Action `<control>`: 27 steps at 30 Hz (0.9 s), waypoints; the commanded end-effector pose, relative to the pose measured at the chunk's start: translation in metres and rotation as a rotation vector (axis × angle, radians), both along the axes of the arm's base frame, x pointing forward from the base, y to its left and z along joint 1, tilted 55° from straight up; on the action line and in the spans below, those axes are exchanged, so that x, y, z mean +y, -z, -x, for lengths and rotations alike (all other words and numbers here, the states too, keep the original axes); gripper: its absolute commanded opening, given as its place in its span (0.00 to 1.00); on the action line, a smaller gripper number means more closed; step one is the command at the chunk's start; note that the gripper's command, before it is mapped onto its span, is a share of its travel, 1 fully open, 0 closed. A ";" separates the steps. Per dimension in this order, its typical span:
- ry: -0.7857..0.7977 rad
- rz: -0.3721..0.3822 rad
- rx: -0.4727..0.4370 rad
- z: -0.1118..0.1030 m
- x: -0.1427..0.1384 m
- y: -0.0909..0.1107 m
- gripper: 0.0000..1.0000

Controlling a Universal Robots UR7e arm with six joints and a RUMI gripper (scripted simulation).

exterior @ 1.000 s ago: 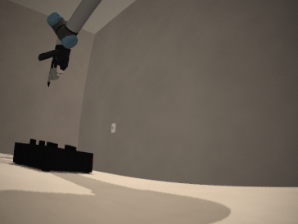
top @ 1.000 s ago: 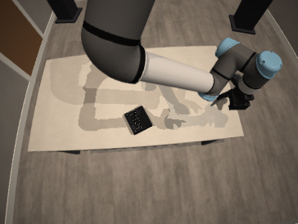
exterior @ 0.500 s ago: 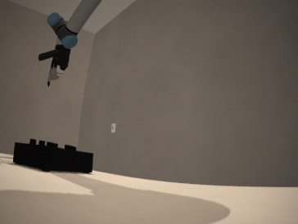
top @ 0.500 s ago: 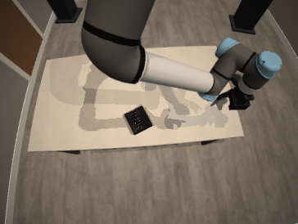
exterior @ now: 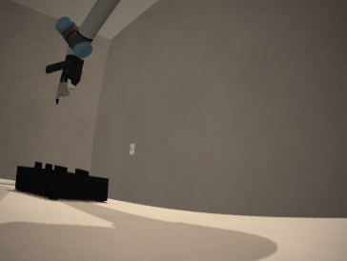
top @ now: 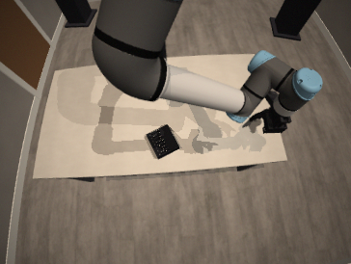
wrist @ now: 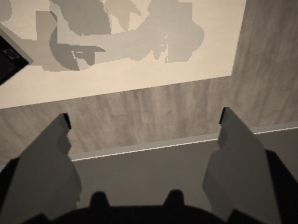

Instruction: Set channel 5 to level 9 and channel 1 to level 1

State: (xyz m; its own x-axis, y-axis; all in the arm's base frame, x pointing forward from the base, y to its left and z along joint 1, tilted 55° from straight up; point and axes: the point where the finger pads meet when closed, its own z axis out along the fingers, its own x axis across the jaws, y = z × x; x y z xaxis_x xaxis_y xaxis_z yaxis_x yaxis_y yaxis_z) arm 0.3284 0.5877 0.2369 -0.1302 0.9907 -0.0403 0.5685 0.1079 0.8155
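The lighting desk is a small black box with several fader knobs, lying near the middle front of the beige table. It shows from the side in the exterior view, with knobs sticking up at different heights; a corner of it shows at the left edge of the wrist view. My gripper hangs high above the table's right end, far from the desk. It shows in the exterior view well above the desk. In the wrist view the gripper's fingers stand wide open with nothing between them.
The beige table stands on a wood floor. The arm's large links stretch over the table's middle and cast shadows on it. Dark posts stand behind the table. A wall edge runs along the left.
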 end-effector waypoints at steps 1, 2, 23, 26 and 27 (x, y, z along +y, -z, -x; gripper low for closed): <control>0.001 0.002 0.006 -0.008 -0.007 0.002 1.00; 0.003 0.003 0.010 -0.013 -0.012 0.004 1.00; 0.031 0.034 0.096 -0.137 -0.192 0.054 1.00; 0.031 0.037 0.099 -0.150 -0.230 0.061 1.00; 0.031 0.038 0.098 -0.153 -0.243 0.063 1.00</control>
